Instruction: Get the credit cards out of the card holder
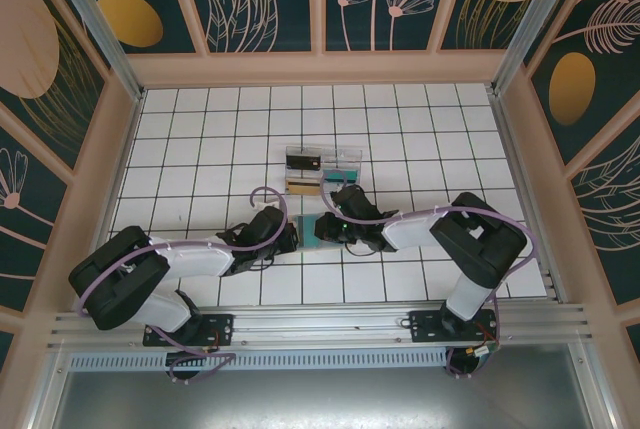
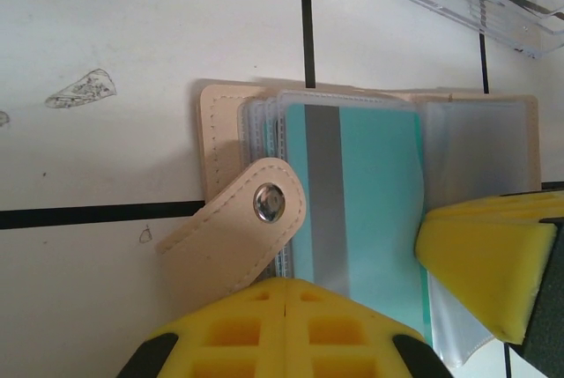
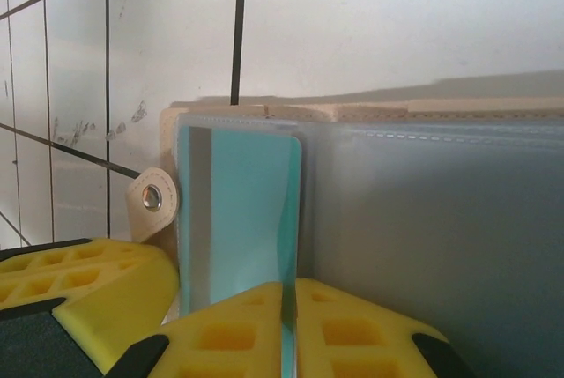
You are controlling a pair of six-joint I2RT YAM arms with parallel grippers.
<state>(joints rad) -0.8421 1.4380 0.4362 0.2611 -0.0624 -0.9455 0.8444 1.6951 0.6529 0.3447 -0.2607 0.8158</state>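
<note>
Lying open, the card holder [image 2: 225, 122] is pinched by the closed left tool [image 2: 286, 297]; the right tool [image 3: 289, 299] pinches its teal credit card [image 3: 247, 202].

Two black-and-white arms [image 1: 195, 257], lilac cables [image 1: 265, 192] looped alongside, yellow grid-moulded gripper fingers [image 2: 229, 334] with black backing.

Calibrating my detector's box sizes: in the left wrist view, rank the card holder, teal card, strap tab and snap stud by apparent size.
Largest to smallest:
card holder
teal card
strap tab
snap stud, clearly smallest
</note>
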